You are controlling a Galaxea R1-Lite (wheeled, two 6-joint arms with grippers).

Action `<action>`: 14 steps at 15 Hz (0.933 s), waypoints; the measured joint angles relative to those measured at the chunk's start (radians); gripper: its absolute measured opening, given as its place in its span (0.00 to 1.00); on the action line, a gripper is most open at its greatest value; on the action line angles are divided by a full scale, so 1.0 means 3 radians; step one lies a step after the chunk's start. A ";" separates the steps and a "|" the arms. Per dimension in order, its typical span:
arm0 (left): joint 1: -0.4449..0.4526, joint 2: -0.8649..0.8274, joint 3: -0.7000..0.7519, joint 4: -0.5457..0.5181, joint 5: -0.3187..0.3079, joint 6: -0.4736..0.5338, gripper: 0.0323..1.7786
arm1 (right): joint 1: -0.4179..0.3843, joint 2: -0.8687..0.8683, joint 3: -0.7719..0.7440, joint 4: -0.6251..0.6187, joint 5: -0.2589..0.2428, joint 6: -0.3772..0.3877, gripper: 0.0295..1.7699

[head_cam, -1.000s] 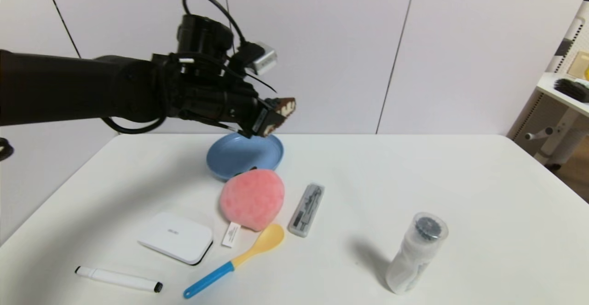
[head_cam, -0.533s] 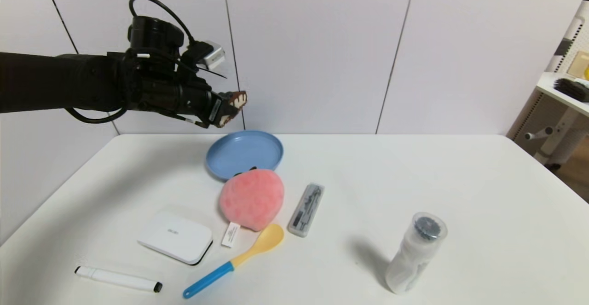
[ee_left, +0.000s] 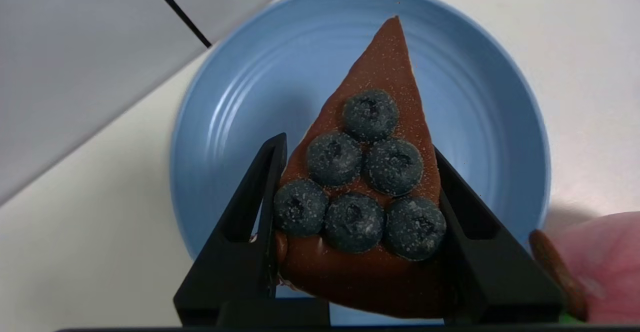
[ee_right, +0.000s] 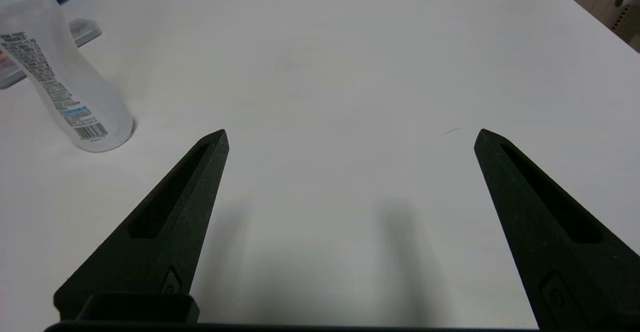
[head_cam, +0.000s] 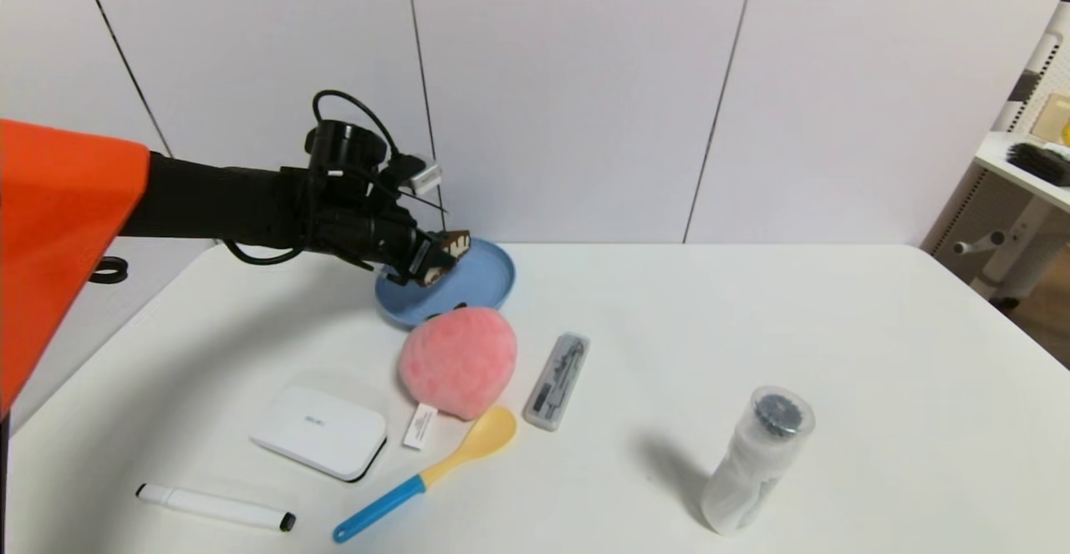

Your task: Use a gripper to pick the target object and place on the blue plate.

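Over the blue plate (ee_left: 240, 96), your left gripper (ee_left: 357, 156) was clamped on the cake slice (ee_left: 372, 172), perhaps just clear of the dish. Your right gripper (ee_right: 350, 139) hung parted above the table (ee_right: 350, 46).

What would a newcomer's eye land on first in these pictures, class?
First, the left gripper holding a cake slice topped with blueberries, right over the blue plate at the table's far side. Next, the pink peach just in front of the plate, mid-table.
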 joint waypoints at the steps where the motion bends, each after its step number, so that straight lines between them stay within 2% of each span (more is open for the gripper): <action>1: -0.0006 0.0042 0.0000 0.0000 -0.0008 -0.0004 0.49 | 0.0000 0.0000 0.0000 0.0000 -0.0001 0.0001 0.96; 4: -0.0010 0.0106 0.0021 0.0004 -0.0026 0.0011 0.64 | 0.0000 0.0000 0.0000 0.0000 -0.0001 0.0001 0.96; 7: -0.0022 0.0103 0.0025 0.0000 -0.0077 0.0040 0.75 | 0.0000 0.0000 0.0000 -0.0001 -0.0001 0.0001 0.96; 14: -0.0040 -0.0290 0.0018 0.0011 -0.0033 0.0093 0.87 | 0.0000 0.0000 0.0000 0.0000 0.0000 0.0000 0.96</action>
